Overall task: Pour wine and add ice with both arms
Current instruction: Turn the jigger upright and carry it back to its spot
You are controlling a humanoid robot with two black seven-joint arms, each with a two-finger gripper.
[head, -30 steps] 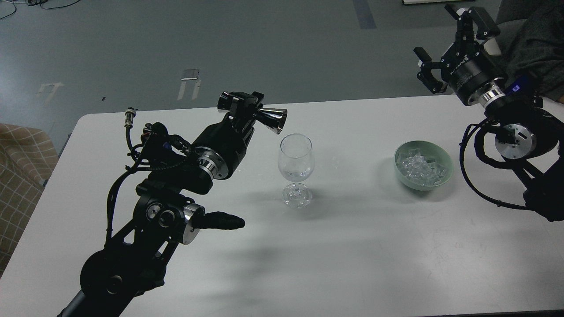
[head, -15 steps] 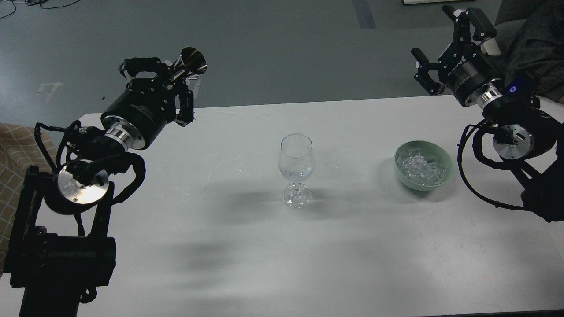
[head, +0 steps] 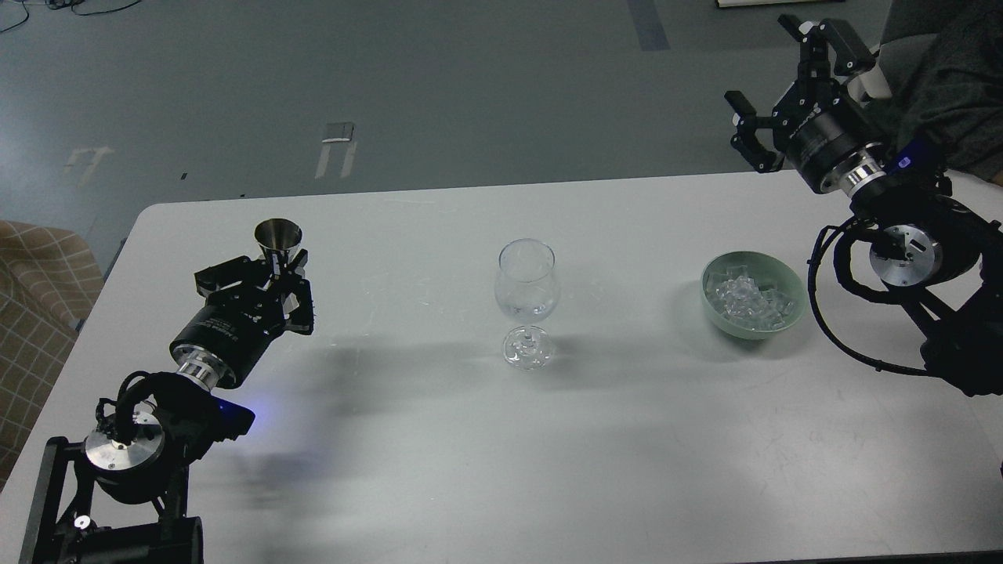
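A clear stemmed wine glass (head: pixel 527 301) stands upright at the table's middle with a little clear liquid in its bowl. My left gripper (head: pixel 270 274) is low over the table's left side, well left of the glass, shut on a small steel jigger (head: pixel 278 237) held upright with its mouth up. The ice (head: pixel 744 298), a heap of clear cubes, lies in a pale green bowl (head: pixel 787 313) right of the glass. My right gripper (head: pixel 766 66) is open and empty, raised beyond the table's far right edge, above and behind the bowl.
The white table (head: pixel 501 454) reaches across the view. A checked brown seat (head: pixel 31 282) stands past its left edge. Dark cloth (head: pixel 948 70) lies behind my right arm at the far right corner.
My left arm has swung the jigger away from the glass rim, up and left, then down to the table's left, turning it from tipped sideways to upright. My right gripper has drifted slightly down.
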